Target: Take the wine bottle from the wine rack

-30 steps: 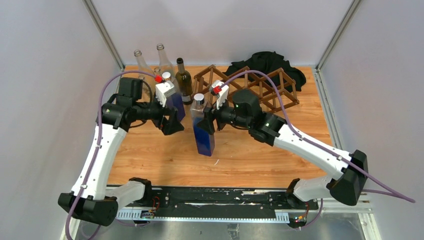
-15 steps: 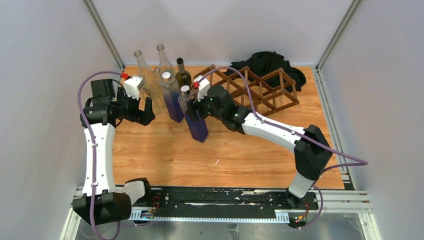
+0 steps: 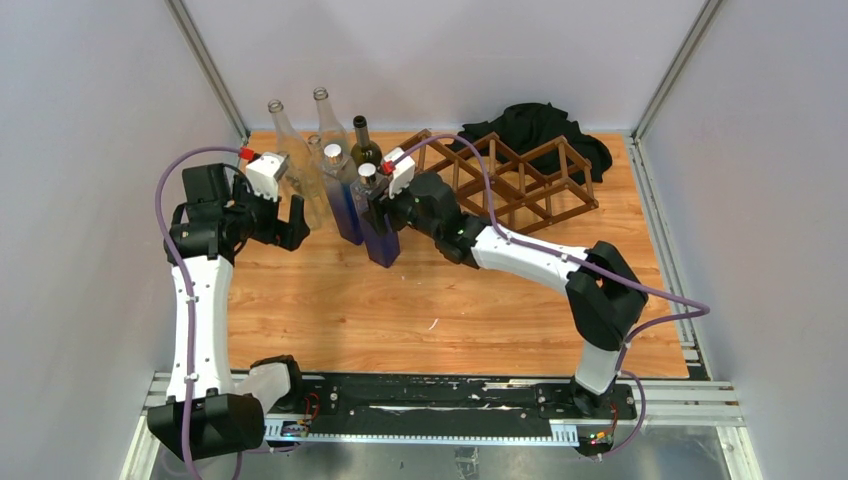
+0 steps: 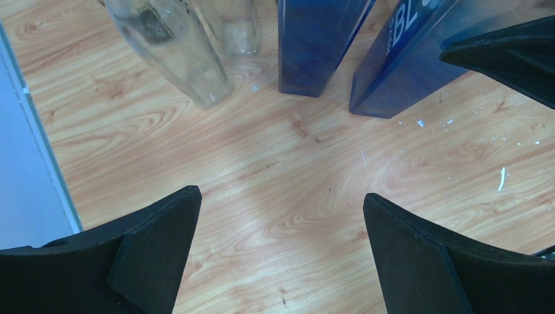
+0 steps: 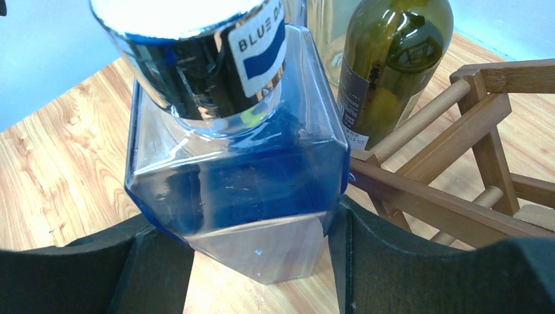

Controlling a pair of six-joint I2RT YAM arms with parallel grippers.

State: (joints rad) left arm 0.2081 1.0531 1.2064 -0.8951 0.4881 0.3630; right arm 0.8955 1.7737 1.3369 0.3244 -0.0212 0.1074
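My right claw (image 5: pixel 249 261) is closed about halfway around the square blue glass bottle with the silver cap (image 3: pixel 382 232). One black pad sits on each flat side, just below the shoulder. That bottle is the one I take to be the task's. It is out of the dark brown wooden lattice rack (image 5: pixel 432 206) and sits just beside the rack's left end, over the pale wooden tabletop (image 3: pixel 450 310).

Its long axis runs close to upright, cap up and base down. From the left wrist view I cannot tell whether the base touches the wood.

What matters for the next move, as I judge it, is the crowding. The rack's corner slats lie right and far of the bottle. A second blue square bottle (image 3: pixel 348 212) stands just left of it. A dark green glass bottle (image 5: pixel 393 59) stands just beyond, with clear glass bottles (image 3: pixel 285 140) further left. The only free side is the near one.

My left claw (image 4: pixel 280 199) is spread wide and holds nothing. It hovers over bare wood to the left, well apart from the bottle I hold. So the right arm is the one that has the bottle.
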